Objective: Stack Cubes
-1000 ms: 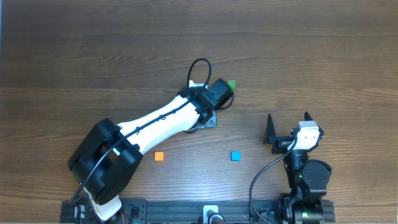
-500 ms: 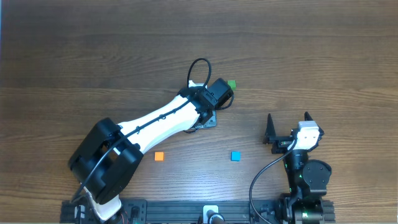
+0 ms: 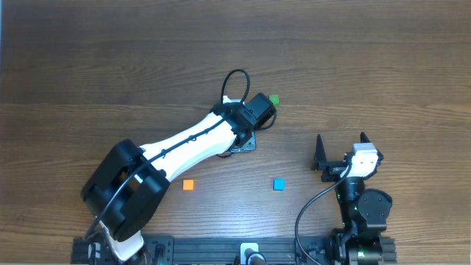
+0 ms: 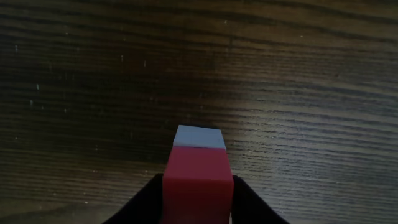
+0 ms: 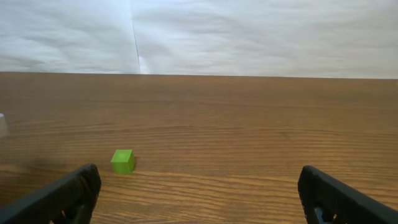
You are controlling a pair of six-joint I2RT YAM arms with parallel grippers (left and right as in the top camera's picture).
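Red plastic by the look of it, the red cube [image 4: 198,190] sits low in the middle of the left wrist view, between the opening fingers of the left pincer [image 4: 198,179]; just beyond its far edge a white cube [image 4: 199,137] shows against the wood-grain table [image 4: 311,74]; the two blocks line up closely, though whether the red one already rests on the white or hangs just clear of it cannot be told. The step in hand is judged to be the placing of red upon white; the next move calls for settling the red cube square on the white, parting the fingers further without dragging it sideways, and lifting straight off so the pair stays standing. Three more cubes wait in the top view: a green cube [image 3: 274,99] just above centre, close beside the left arm's wrist; an orange cube [image 3: 188,185] low and left of centre; a blue cube [image 3: 278,184] low and right of centre. The right pincer [image 3: 341,143] stands at the lower right with its fingers spread wide and nothing between them. Each loose cube lies directly on the wood, not in any tray or bin.
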